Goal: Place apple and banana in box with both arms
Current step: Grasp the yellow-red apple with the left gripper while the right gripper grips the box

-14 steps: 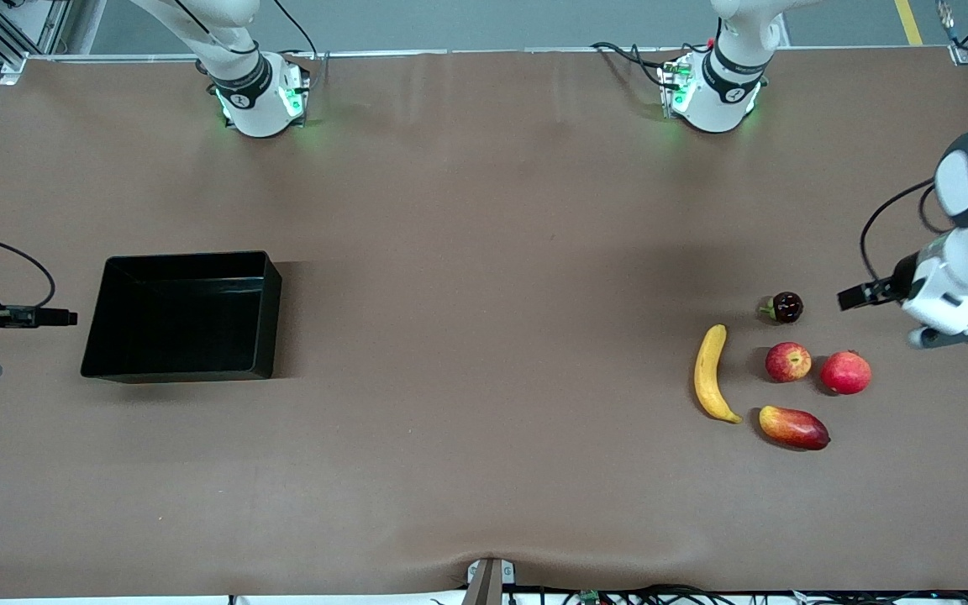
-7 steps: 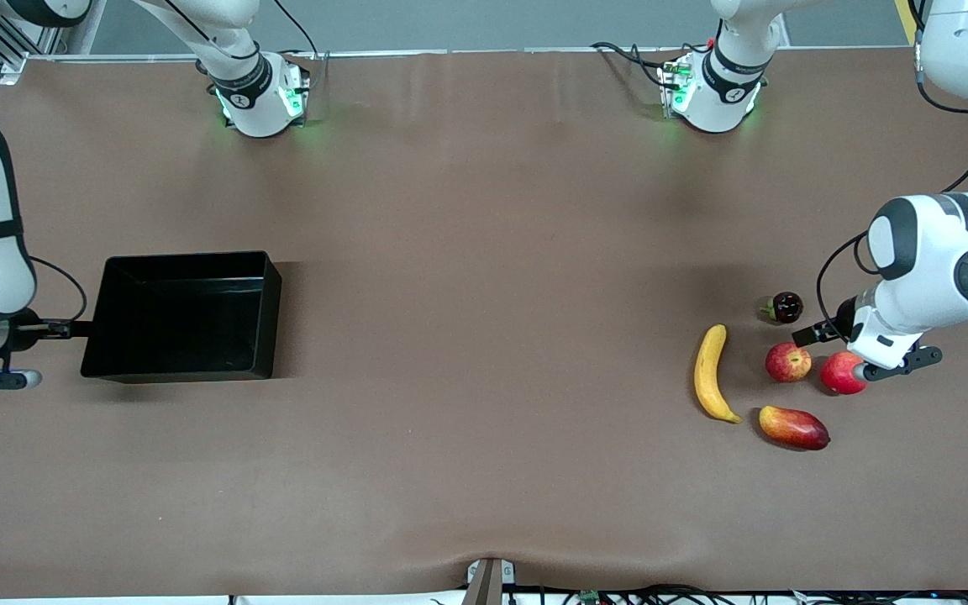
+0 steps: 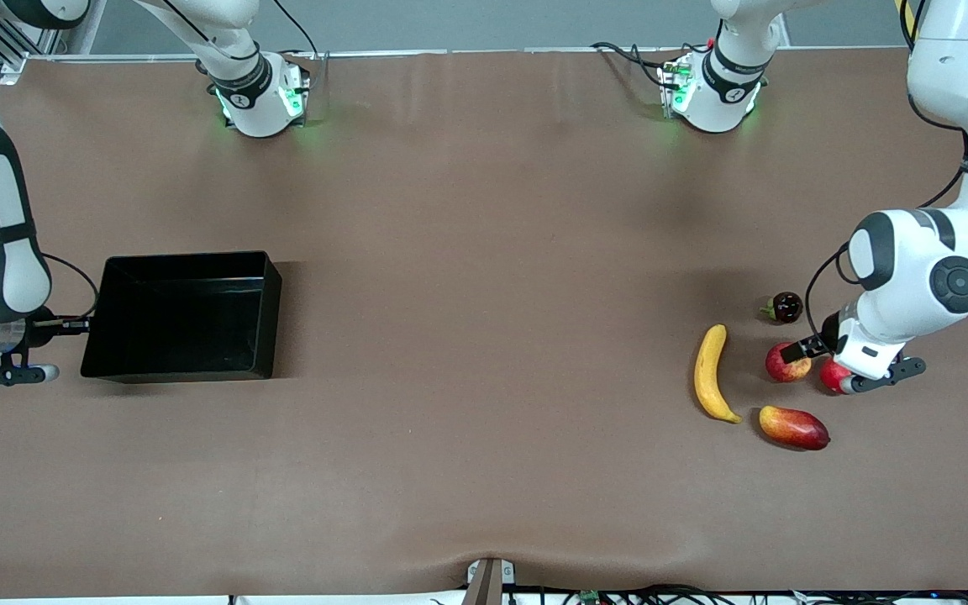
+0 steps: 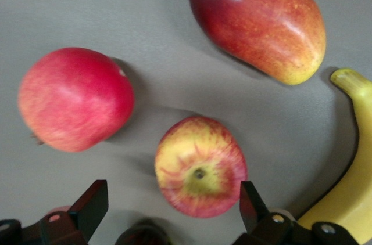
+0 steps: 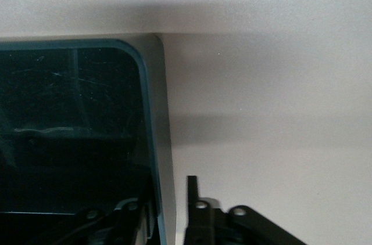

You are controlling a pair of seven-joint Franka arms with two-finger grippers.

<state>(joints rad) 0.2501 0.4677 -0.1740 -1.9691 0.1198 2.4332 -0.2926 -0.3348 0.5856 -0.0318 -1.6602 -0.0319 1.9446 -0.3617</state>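
The apple [image 3: 783, 364] lies on the table between the banana [image 3: 712, 375] and a plain red fruit. My left gripper [image 3: 805, 353] hangs just over the apple, open and empty. In the left wrist view its gripper [image 4: 172, 205] has one fingertip [image 4: 93, 205] on each side of the apple [image 4: 200, 174], with the banana's [image 4: 350, 190] end beside it. The black box [image 3: 181, 315] sits toward the right arm's end. My right gripper [image 3: 79, 323] is at the box's end wall. In the right wrist view the gripper [image 5: 167, 201] is closing, straddling the wall [image 5: 163, 140], one finger inside, one outside.
A plain red round fruit [image 3: 830, 374], partly under my left hand, lies beside the apple. A red-yellow mango [image 3: 793, 427] lies nearer the camera. A small dark fruit [image 3: 785, 307] lies farther from it. Both also show in the left wrist view: red fruit [image 4: 75, 98], mango [image 4: 256, 21].
My left gripper has come in from the table's end and down over the apple. My right gripper has moved down to the box's end wall. The fruit and box have not moved.
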